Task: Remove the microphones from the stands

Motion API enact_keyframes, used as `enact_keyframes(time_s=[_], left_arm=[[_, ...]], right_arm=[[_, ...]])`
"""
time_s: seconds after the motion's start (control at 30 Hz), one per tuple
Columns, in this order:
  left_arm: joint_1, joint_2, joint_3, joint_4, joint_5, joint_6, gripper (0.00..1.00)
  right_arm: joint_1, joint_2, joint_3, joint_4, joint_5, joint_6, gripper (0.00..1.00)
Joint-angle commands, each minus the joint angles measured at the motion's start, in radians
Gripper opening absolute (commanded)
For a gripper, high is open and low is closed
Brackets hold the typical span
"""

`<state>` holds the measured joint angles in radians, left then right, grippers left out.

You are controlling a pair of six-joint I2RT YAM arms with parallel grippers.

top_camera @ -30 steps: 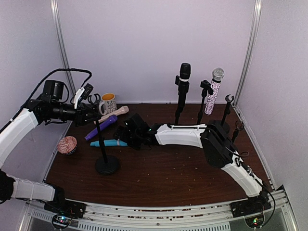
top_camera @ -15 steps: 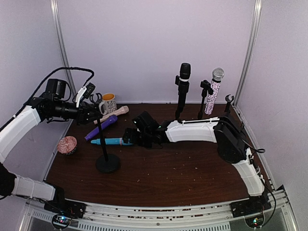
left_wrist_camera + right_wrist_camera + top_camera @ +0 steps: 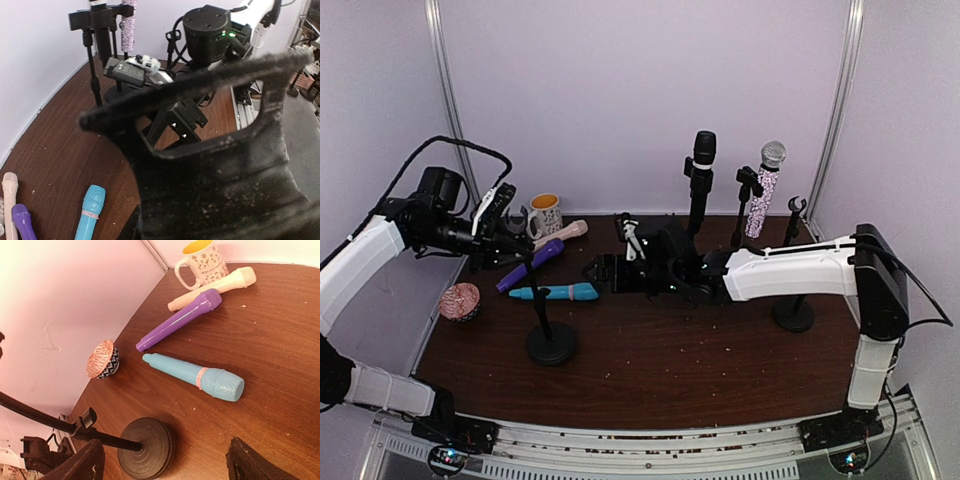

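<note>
A blue microphone (image 3: 555, 292) lies flat on the brown table, and also shows in the right wrist view (image 3: 195, 376). A thin black stand (image 3: 535, 295) with a round base (image 3: 550, 345) leans beside it; its clip is empty. My left gripper (image 3: 510, 232) is shut on the top of this stand. The left wrist view is mostly filled by a blurred black shape. My right gripper (image 3: 603, 272) is open and empty, just right of the blue microphone's head, with its fingers (image 3: 85, 465) wide apart above the table.
A purple microphone (image 3: 530, 265) and a cream one (image 3: 560, 234) lie near a mug (image 3: 546, 213). A bowl (image 3: 459, 301) sits at the left edge. At the back, a black microphone (image 3: 702, 160) and a sparkly one (image 3: 765, 190) stand in stands. An empty stand (image 3: 793, 260) is at the right.
My right arm has swung its elbow far right and the gripper has drawn back from the blue microphone, which lies free. The base of the stand in the left gripper shifted slightly right.
</note>
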<state>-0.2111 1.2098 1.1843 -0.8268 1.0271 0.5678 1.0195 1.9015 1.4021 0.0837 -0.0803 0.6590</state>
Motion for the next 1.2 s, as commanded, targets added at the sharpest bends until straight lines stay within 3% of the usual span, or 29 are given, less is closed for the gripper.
enact_keyframes(time_s=[0.0,0.23,0.37,0.4,0.47,0.63,0.77,0.87,0.97,1.17], left_arm=[[-0.005,0.016,0.048,-0.173,0.184,0.331,0.03],[-0.058,0.096,0.115,-0.541,0.210,0.816,0.09],[-0.062,0.172,0.166,-0.758,0.205,1.020,0.12],[-0.063,0.182,0.170,-0.797,0.200,1.072,0.15],[-0.063,0.189,0.169,-0.822,0.186,1.116,0.38],[-0.063,0.143,0.151,-0.620,0.126,0.868,0.59],[-0.063,0.061,0.098,-0.443,0.074,0.714,0.67],[-0.063,0.028,0.088,-0.416,0.044,0.657,0.75],[-0.062,-0.007,0.065,-0.402,-0.002,0.583,0.94],[0.013,-0.163,-0.056,-0.237,-0.101,0.353,0.98]], right_arm=[[0.018,-0.020,-0.068,0.082,-0.100,0.040,0.83],[0.019,0.016,-0.024,0.139,-0.359,0.186,0.77],[0.020,0.067,0.056,0.114,-0.457,0.232,0.77],[0.019,0.085,0.078,0.101,-0.478,0.241,0.77],[0.019,0.118,0.112,0.085,-0.511,0.261,0.76],[0.021,0.169,0.149,0.055,-0.556,0.284,0.72],[0.022,0.179,0.128,0.081,-0.585,0.302,0.69],[0.021,0.189,0.110,0.123,-0.617,0.330,0.67],[0.021,0.222,0.127,0.161,-0.670,0.363,0.62],[0.019,0.265,0.139,0.243,-0.737,0.413,0.57]])
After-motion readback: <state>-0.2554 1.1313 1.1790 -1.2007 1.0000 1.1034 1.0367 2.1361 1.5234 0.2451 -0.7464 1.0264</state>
